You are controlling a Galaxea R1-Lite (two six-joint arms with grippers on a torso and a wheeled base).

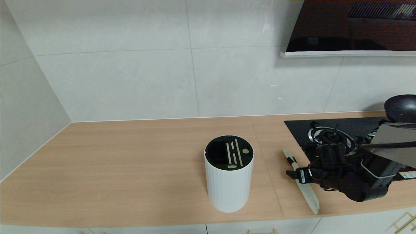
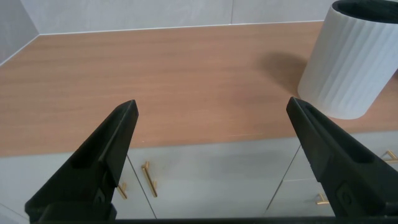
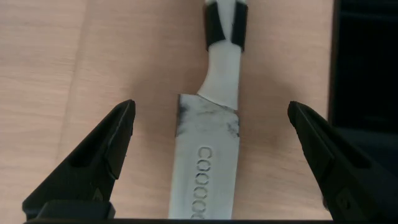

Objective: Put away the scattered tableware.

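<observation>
Lying flat on the wooden counter [image 1: 130, 162], a white knife [image 1: 310, 196] sits near the front edge, between the white ribbed holder [image 1: 229, 174] and the black stove [image 1: 357, 130], closer to the stove. Its handle, ringed by a black band, points toward the back wall, and its blade tip reaches almost to the counter's front edge.

The right gripper [image 3: 208, 112] hangs low over the knife where the handle meets the blade. Its two dark fingers [image 3: 106, 155] are spread wide, one on each side of the knife, and neither touches it.

The holder stands upright toward the middle of the counter, well apart from the back wall. Its black top has a large opening and several narrow slots.

The left gripper [image 2: 211, 109] is also spread wide with nothing between its fingers. It hangs in front of the counter's front edge, above the cabinet fronts with their brass handles [image 2: 149, 179]; the holder [image 2: 351, 62] stands off to one side of it.

A dark pan [image 1: 401, 107] rests at the stove's far right.
</observation>
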